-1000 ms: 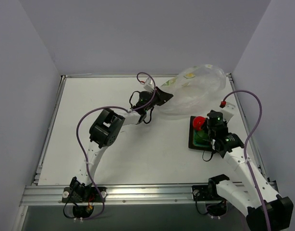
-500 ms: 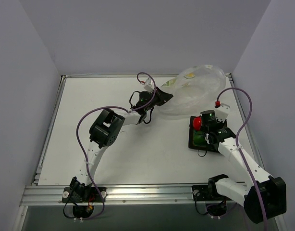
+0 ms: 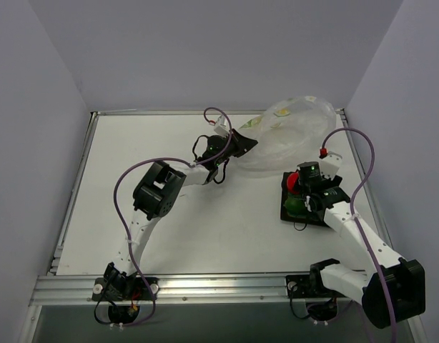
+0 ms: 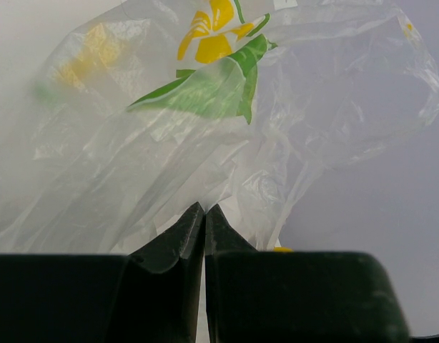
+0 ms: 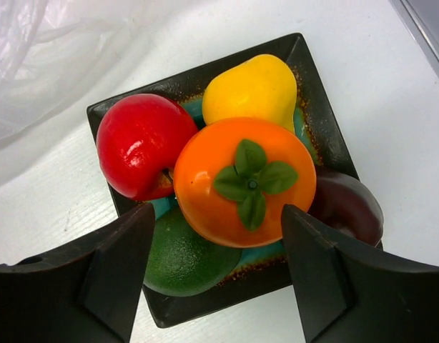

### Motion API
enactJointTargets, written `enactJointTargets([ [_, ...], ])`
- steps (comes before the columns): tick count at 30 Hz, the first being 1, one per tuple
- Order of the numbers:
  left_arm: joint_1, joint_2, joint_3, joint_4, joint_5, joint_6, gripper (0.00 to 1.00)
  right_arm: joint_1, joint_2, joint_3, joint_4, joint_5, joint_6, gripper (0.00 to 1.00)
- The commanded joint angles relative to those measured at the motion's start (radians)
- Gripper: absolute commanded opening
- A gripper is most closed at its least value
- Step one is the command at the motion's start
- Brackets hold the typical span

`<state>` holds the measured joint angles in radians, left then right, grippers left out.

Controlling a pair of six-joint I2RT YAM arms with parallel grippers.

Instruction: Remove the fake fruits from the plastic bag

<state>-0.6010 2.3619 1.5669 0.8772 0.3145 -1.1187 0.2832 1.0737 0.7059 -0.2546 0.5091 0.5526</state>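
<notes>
The plastic bag (image 4: 205, 128) was pinched by the left gripper (image 4: 204, 214). The right gripper (image 5: 216, 214) was spread wide over the fake fruits (image 5: 241, 179) in a tray (image 5: 316, 107).

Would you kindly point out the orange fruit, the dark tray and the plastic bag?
orange fruit (image 5: 248, 180): right wrist view, leafy top.
dark tray (image 5: 316, 107): right wrist view, right rim.
plastic bag (image 4: 334, 107): left wrist view, wrinkled film.

A dark square tray (image 5: 323, 107) is sitting flat on the white table (image 3: 205, 214), over toward its right edge (the glaze inside is showing teal, with brownish speckling along the rim). Pale lavender-grey walls (image 3: 205, 57) are enclosing the table on three sides, and a metal rail (image 3: 219, 286) is running along its near edge.
</notes>
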Motion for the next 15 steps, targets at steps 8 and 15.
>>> enactJointTargets([
  [8, -0.005, -0.039, 0.058, 0.032, 0.0, 0.011, 0.03, 0.008, -0.067, 0.076, -0.02, -0.003, 0.004, 0.69],
  [15, -0.005, -0.056, 0.065, 0.013, 0.017, 0.013, 0.07, 0.022, -0.162, 0.145, -0.015, -0.009, -0.002, 0.78],
])
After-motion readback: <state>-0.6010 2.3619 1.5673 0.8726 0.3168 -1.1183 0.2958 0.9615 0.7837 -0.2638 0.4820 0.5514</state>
